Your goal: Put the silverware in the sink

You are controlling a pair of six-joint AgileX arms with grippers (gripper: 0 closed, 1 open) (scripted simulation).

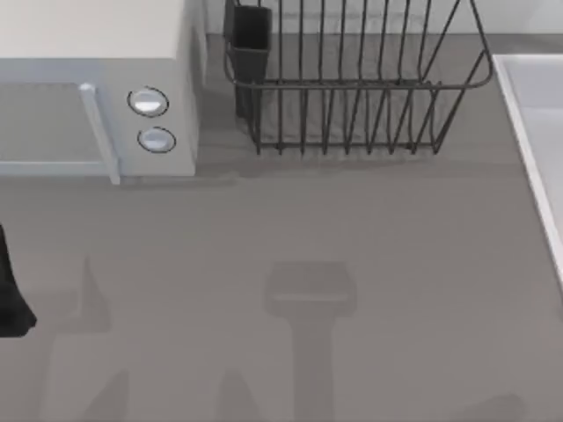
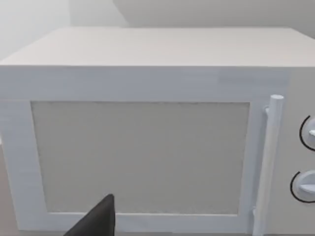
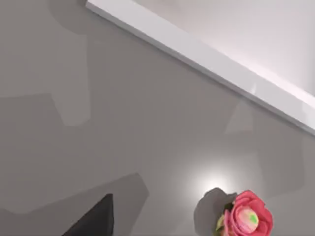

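1. The counter [image 1: 290, 220] is a plain grey surface, smooth and somewhat glossy, and several soft shadows lie on it near the front edge.
2. At the back of the top view a pale wall runs behind the things.
3. We count one microwave [image 1: 97, 88], white and box-shaped, at the back left of the counter. It has two round knobs [image 1: 148, 102] one above the other and one long vertical handle [image 2: 268, 162] beside its door.
4. We count one dish rack [image 1: 352, 88] of dark wire, at the back centre, just to the right of the microwave. One dark cup-like holder [image 1: 249, 40] sits at its left end.
5. We count one sink [image 1: 537, 132], pale with a raised straight rim, at the right edge of the counter.
6. One pink flower-like object [image 3: 248, 216] lies on the counter near the sink rim in the right wrist view.
7. Our left hand [image 2: 96, 221] faces the microwave door; our right hand [image 3: 93, 219] is over bare counter. For both, we cannot tell how far they are open or whether they hold anything.
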